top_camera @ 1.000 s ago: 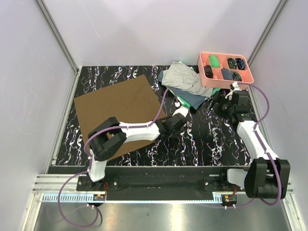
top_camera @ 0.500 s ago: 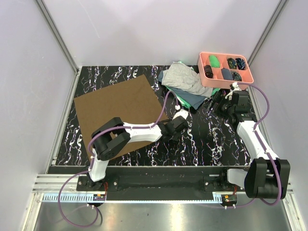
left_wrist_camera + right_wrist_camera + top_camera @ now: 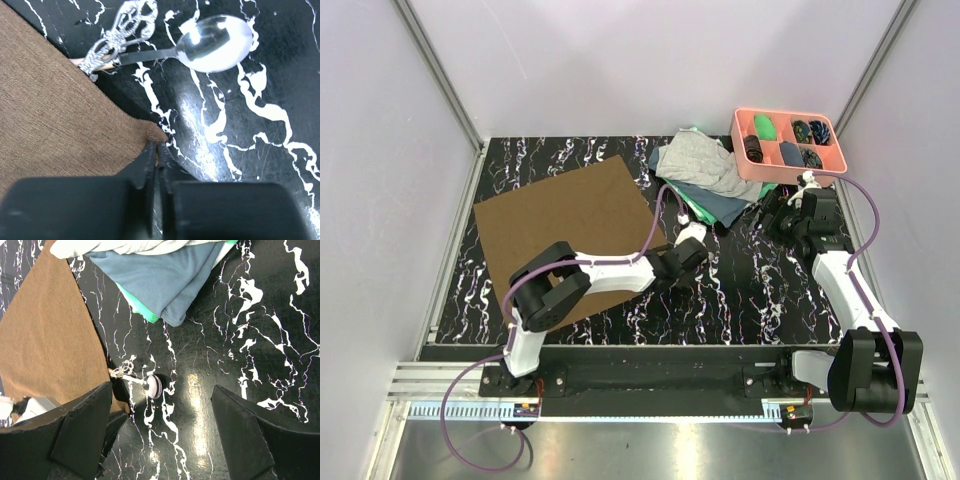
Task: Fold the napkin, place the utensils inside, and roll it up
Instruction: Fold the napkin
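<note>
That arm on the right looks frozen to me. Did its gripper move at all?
No. The right gripper stays open just in front of the pink tray's near edge, same spot as before.

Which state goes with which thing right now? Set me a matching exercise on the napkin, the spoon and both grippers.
Things:
1. napkin
2. spoon
3. left gripper
4. right gripper

States:
A. jaws wide open, hanging over the table
B. lying flat, not yet folded
C. jaws shut on a brown cloth corner
D. on the bare table, just off the cloth's corner

Pairs: 1-B, 2-D, 3-C, 4-A
</note>
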Controlling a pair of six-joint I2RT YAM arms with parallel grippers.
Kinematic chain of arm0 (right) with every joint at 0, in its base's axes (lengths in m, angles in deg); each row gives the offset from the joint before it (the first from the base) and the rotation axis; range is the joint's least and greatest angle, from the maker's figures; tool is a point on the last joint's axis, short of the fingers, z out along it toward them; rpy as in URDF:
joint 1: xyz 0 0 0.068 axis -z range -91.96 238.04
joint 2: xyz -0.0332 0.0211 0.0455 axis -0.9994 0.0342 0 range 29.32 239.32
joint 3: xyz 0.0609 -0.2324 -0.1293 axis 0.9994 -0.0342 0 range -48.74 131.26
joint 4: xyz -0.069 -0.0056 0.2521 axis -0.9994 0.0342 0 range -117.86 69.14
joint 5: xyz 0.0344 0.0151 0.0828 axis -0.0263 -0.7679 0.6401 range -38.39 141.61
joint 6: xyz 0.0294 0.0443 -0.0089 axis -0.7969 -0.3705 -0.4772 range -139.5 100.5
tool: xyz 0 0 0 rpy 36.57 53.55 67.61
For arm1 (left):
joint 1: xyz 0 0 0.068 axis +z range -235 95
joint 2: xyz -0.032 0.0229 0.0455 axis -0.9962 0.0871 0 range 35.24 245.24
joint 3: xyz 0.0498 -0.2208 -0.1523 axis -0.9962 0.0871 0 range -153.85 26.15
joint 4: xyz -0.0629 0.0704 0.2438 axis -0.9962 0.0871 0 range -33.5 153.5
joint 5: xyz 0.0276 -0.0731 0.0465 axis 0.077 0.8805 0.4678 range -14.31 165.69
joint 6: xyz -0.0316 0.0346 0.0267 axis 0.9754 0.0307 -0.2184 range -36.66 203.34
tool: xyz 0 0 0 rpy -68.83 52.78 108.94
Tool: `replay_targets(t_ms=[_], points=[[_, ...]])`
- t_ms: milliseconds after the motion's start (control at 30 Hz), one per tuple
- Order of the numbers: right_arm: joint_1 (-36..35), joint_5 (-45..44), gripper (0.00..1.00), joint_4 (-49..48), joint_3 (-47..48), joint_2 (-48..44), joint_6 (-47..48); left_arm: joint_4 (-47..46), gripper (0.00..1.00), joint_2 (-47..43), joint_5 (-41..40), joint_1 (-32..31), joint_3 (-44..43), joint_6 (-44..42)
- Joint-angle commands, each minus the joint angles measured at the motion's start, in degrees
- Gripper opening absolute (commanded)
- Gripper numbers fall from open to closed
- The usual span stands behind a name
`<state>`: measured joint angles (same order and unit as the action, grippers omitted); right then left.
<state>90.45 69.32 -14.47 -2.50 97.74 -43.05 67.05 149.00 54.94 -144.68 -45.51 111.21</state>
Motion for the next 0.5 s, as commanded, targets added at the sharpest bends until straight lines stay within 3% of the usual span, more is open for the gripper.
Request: replay_targets(t_ms=[0, 233, 467], points=[[0.22, 1.53, 0.89, -0.12, -0.18, -1.36, 1.40, -0.60, 0.00, 1.74, 3.79, 2.11, 0.90, 2.00], [0.22, 1.45, 0.89, -0.20, -0.18, -0.83, 1.40, -3.51, 0.00, -5.11, 5.19, 3.16, 3.10, 0.77], [0.22, 1.18, 0.89, -0.20, -0.36, -0.75, 1.67, -6.59, 0.00, -16.45, 8.54, 9.39, 7.40, 2.10]])
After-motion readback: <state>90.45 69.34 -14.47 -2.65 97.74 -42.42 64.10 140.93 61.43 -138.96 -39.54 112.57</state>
